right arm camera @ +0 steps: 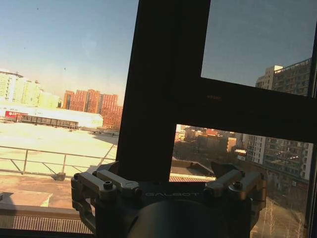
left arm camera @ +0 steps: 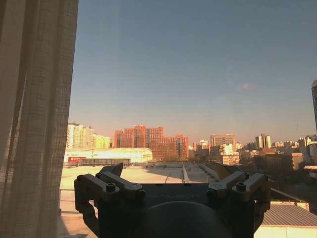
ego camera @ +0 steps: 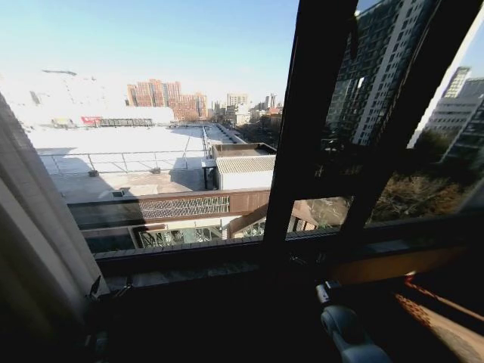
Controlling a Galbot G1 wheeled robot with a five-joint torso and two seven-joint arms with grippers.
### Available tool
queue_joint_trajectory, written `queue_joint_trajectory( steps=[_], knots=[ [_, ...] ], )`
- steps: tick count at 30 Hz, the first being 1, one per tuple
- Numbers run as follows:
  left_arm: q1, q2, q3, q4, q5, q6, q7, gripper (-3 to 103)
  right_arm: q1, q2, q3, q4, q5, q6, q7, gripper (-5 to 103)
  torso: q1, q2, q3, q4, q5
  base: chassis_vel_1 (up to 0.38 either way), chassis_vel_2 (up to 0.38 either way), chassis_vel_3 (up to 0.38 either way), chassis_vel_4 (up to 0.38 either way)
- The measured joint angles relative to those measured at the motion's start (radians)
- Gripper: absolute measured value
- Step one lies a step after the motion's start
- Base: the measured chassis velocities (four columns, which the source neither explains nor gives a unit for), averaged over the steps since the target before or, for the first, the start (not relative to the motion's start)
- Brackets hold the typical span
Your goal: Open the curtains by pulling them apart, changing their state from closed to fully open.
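The curtains (ego camera: pixel 34 249) hang bunched at the window's left edge, leaving the glass bare, so the opening looks done. Low near the sill, the right gripper (right arm camera: pixel 168 173) faces the dark window frame (ego camera: pixel 302 128), fingers spread, holding nothing. The left gripper (left arm camera: pixel 171 173) beside the fabric is likewise spread and empty.

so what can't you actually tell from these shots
- Curtain: bunched at the head view's left edge, cut off; any right-hand panel lies beyond the frame.
- Left gripper: fingertips hidden against the bright rooftop.
- Right gripper: tips lost against the dark window frame.
- Lower head view: too shadowed.
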Motion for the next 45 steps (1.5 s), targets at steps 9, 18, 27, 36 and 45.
queue_joint_trajectory(
  steps=[9, 18, 27, 36, 45],
  knots=[
    [0.000, 0.000, 0.000, 0.001, 0.000, 0.001, 0.000, 100, 0.000, 0.000, 0.000, 0.000, 0.000, 0.000, 0.000, 100, 0.000, 0.000, 0.000, 0.0000, 0.0001, -0.288, -0.281, 0.292, 0.296],
    [0.000, 0.000, 0.000, 0.001, 0.000, 0.001, -0.001, 100, 0.000, 0.000, 0.000, 0.000, 0.000, 0.000, 0.000, 100, 0.000, 0.000, 0.000, -0.0001, 0.0000, -0.367, -0.344, 0.357, 0.349],
    [0.000, 0.000, 0.000, 0.001, 0.000, 0.001, -0.001, 100, 0.000, 0.000, 0.000, 0.000, 0.000, 0.000, 0.000, 100, 0.000, 0.000, 0.000, 0.0000, 0.0001, -0.357, -0.357, 0.371, 0.362],
    [0.000, 0.000, 0.000, 0.001, 0.000, 0.001, -0.002, 100, 0.000, 0.000, 0.000, 0.000, 0.000, 0.000, 0.000, 100, 0.000, 0.000, 0.000, -0.0001, 0.0003, -0.348, -0.349, 0.351, 0.351],
    [0.000, 0.000, 0.000, 0.001, 0.000, 0.001, -0.002, 100, 0.000, 0.000, 0.000, 0.000, 0.000, 0.000, 0.000, 100, 0.000, 0.000, 0.000, 0.0000, 0.0005, -0.347, -0.350, 0.359, 0.345]
  ],
)
